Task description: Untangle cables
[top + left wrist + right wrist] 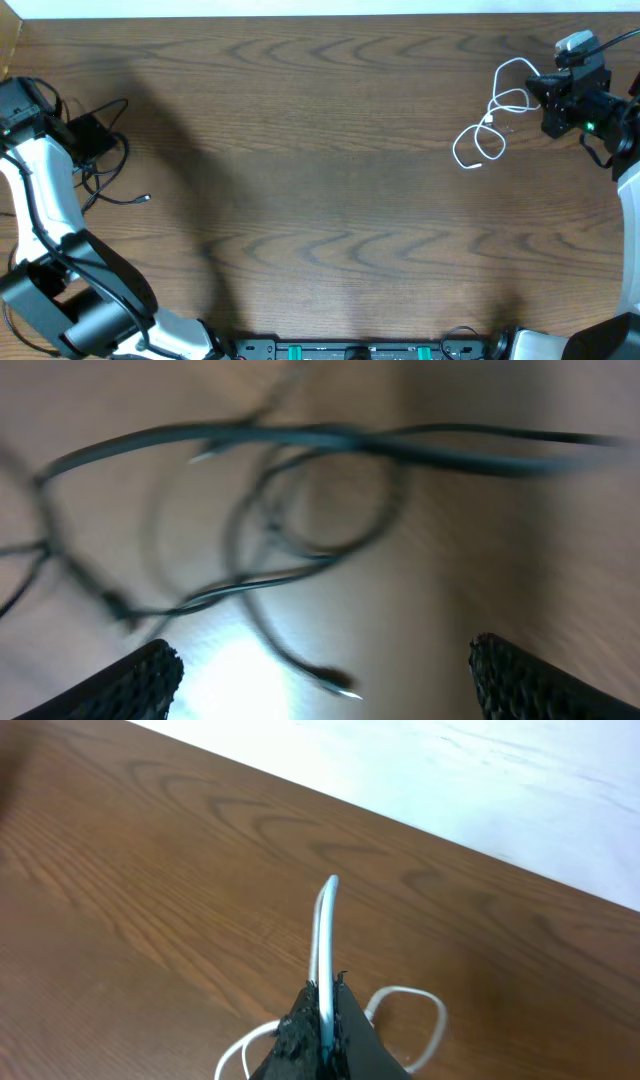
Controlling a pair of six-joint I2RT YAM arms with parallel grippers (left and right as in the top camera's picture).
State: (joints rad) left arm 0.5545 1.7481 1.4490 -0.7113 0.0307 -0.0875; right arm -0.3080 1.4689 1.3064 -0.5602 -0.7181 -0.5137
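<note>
A short white cable (492, 120) hangs in loops above the right of the table. My right gripper (537, 88) is shut on it; in the right wrist view the white cable (325, 935) rises out of the closed jaws (325, 1010). A bunch of thin black cables (105, 165) lies at the far left, one loose plug end (146, 199) pointing right. My left gripper (88, 135) hovers over that bunch. In the left wrist view its jaws (325, 670) are wide open above blurred black cables (300, 510), with one plug tip (340, 682) between the fingers.
The brown wooden table (320, 200) spans the view, with a white wall edge (300, 8) along the back. Thick black arm wires run beside the left arm (45, 215). The arm bases stand along the front edge (350, 350).
</note>
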